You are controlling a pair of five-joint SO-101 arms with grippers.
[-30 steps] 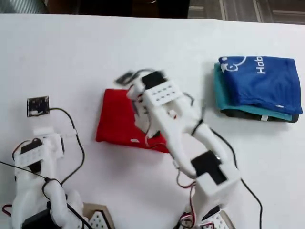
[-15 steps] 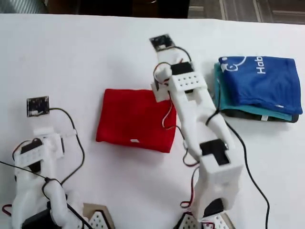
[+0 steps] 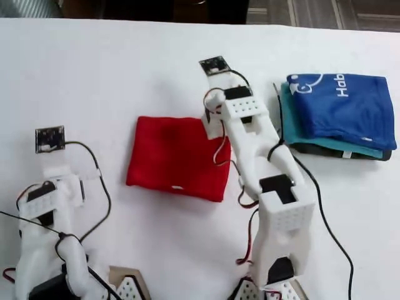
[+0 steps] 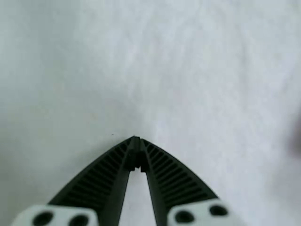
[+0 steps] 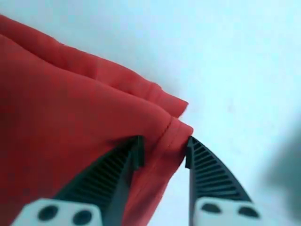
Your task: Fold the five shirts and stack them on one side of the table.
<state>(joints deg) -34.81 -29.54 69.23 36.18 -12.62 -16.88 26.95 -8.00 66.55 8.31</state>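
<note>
Red shirt: a folded red fabric shirt [image 3: 175, 159] lies flat as a rectangle in the middle of the white table [image 3: 94, 75], with a small white tag at its near edge.
Shirt corner: in the right wrist view the red shirt [image 5: 70, 117] ends in a stitched hem corner, with layered folds along the edge.
Right gripper: the right gripper [image 5: 162, 150] has its jaws apart on either side of that hem corner. 1 black ribbed finger [image 5: 117, 165] sits on the cloth and the other at the cloth's edge; it is not clamped on the shirt.
Right arm: the white right arm [image 3: 275, 187] stretches from the near edge of the table to the red shirt's far right corner.
Stack: 3 folded shirts lie at the right side of the table, apart from the red shirt. A blue shirt with white print [image 3: 344, 106] is on top, a teal shirt [image 3: 290, 128] is under it, and a dark shirt [image 3: 319, 150] is at the bottom.
Left gripper: the left gripper [image 4: 136, 155] has its jaws closed tip to tip, holding nothing, over bare white table.
Left arm: the left arm [image 3: 47, 200] is folded back at the near left corner, well apart from the red shirt.
</note>
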